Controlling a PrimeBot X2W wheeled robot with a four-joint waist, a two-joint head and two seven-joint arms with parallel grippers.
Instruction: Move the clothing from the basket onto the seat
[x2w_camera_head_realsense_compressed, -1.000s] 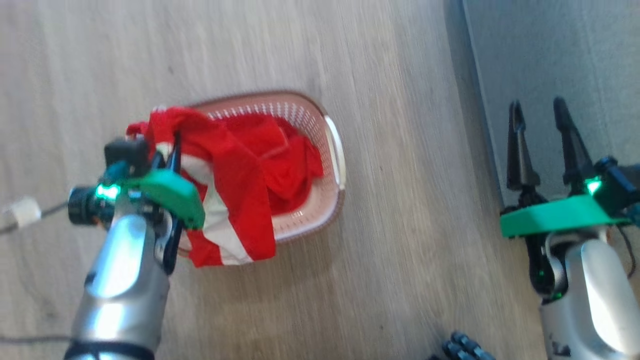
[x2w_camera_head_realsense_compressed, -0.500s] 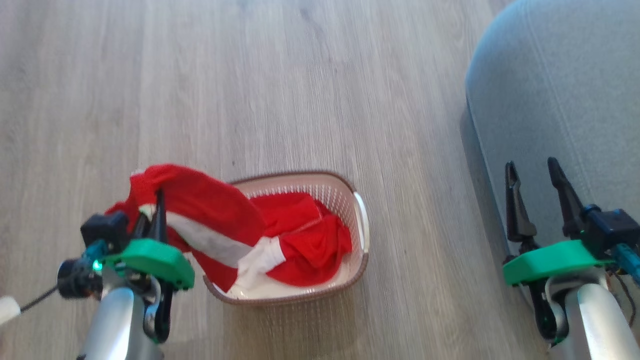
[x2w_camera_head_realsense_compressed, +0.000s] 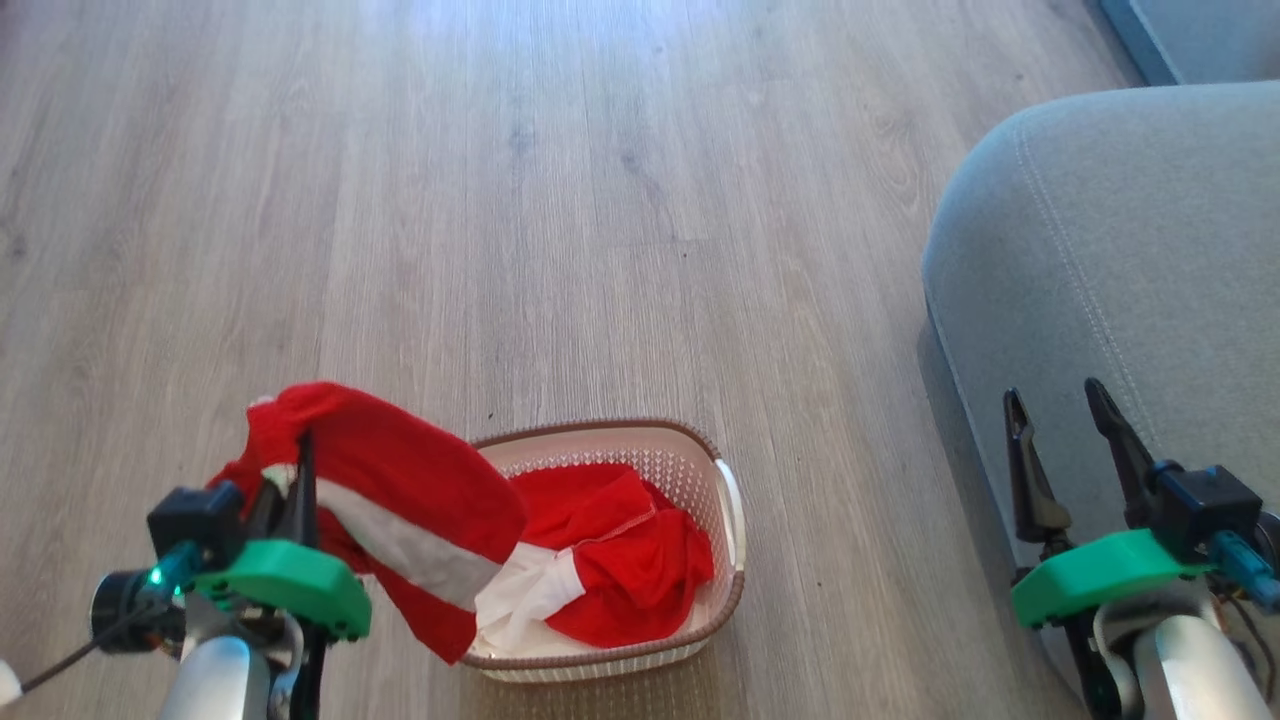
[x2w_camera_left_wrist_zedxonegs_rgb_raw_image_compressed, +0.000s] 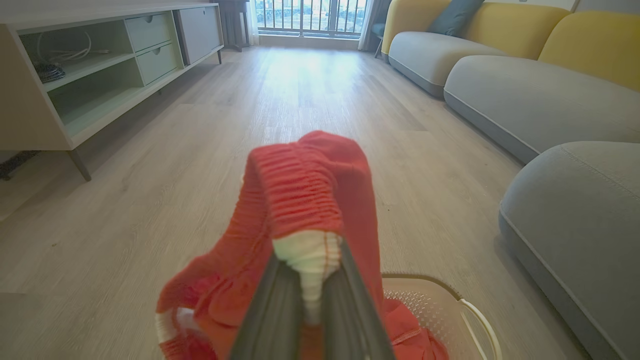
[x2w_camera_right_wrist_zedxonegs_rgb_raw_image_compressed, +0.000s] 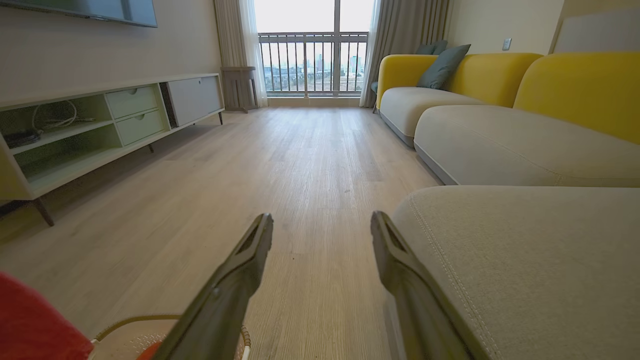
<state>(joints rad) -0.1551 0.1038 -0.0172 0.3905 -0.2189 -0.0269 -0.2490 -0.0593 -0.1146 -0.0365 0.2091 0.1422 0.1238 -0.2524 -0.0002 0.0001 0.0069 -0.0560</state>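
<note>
Over the left rim of the basket (x2w_camera_head_realsense_compressed: 640, 428), my left pincer (x2w_camera_left_wrist_zedxonegs_rgb_raw_image_compressed: 308, 256) grips one red garment (x2w_camera_head_realsense_compressed: 400, 490), half lifted out; more clothing (x2w_camera_head_realsense_compressed: 630, 560) lies inside. My right pincer (x2w_camera_head_realsense_compressed: 1052, 392) gapes, unloaded, beside the seat (x2w_camera_head_realsense_compressed: 1130, 250): nothing there yet.

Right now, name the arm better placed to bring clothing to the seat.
Left. The left tool is shut on clothing, partly raised out of the basket; the right tool, open and empty, hangs by the seat.
</note>
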